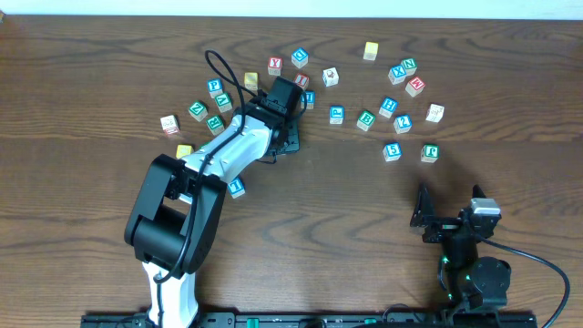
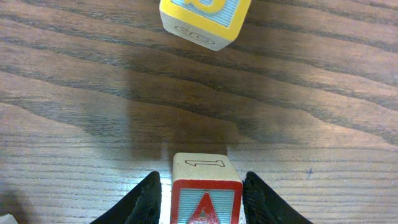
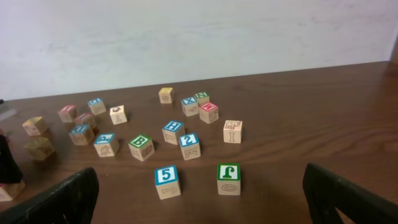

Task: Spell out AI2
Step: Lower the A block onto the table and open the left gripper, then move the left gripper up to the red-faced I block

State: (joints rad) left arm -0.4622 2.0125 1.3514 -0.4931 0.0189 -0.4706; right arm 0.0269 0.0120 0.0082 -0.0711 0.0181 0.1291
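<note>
The red-edged A block (image 2: 206, 199) stands on the table between the black fingers of my left gripper (image 2: 201, 175). A thin strip of table shows beside its left face, and the jaws stand slightly open around it. In the overhead view the left arm (image 1: 239, 146) covers that block. The blue-edged 2 block (image 1: 403, 123) (image 3: 189, 140) sits among the right-hand cluster. A red-edged block that looks like an I (image 1: 301, 80) lies just behind the left wrist. My right gripper (image 3: 198, 171) (image 1: 448, 208) hangs wide open near the front right, holding nothing.
A yellow-edged block (image 2: 205, 18) lies just ahead of the left gripper. A blue 5 block (image 3: 166, 180) and a green J block (image 3: 228, 178) sit before the right gripper. Several more lettered blocks are scattered across the back, and a blue 1 block (image 1: 237, 187) lies beside the left arm.
</note>
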